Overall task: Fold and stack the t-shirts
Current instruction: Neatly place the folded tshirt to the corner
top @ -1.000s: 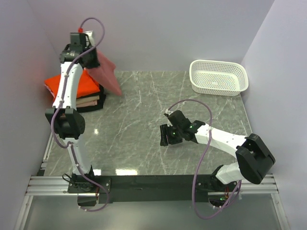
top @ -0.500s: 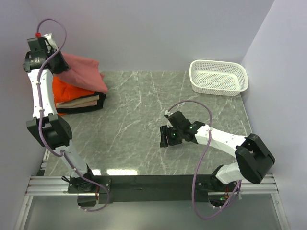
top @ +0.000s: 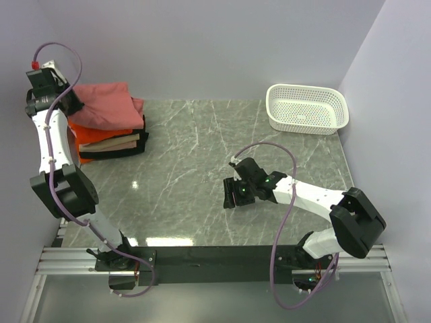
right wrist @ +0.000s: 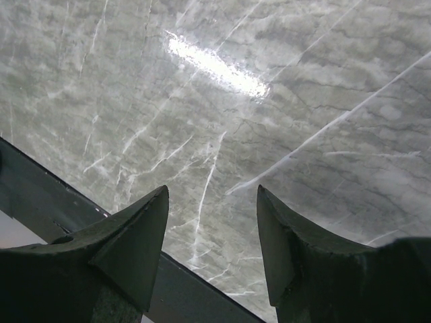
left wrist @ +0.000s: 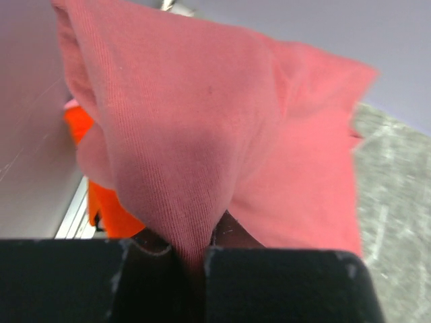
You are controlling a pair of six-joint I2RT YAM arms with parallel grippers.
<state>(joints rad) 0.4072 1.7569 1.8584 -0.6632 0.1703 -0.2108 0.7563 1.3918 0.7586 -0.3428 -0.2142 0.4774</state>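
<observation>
Top view: the salmon shirt (top: 108,102) lies on the folded stack (top: 111,140) at the far-left corner, with the left gripper (top: 67,101) at its left edge.
Left wrist view: the jaws are clamped on a fold of the shirt.
Right wrist view: the right gripper (right wrist: 212,222) is spread wide above the marble table (right wrist: 269,101), well apart from the shirts.

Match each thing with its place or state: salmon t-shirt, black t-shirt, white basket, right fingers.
Things:
1. salmon t-shirt
2. black t-shirt
3. white basket
4. right fingers

Places or states:
a. far right corner of the table
b. open, holding nothing
c. bottom of the pile
d. top of the pile, pinched by the left fingers

Pairs: 1-d, 2-c, 3-a, 4-b
</observation>
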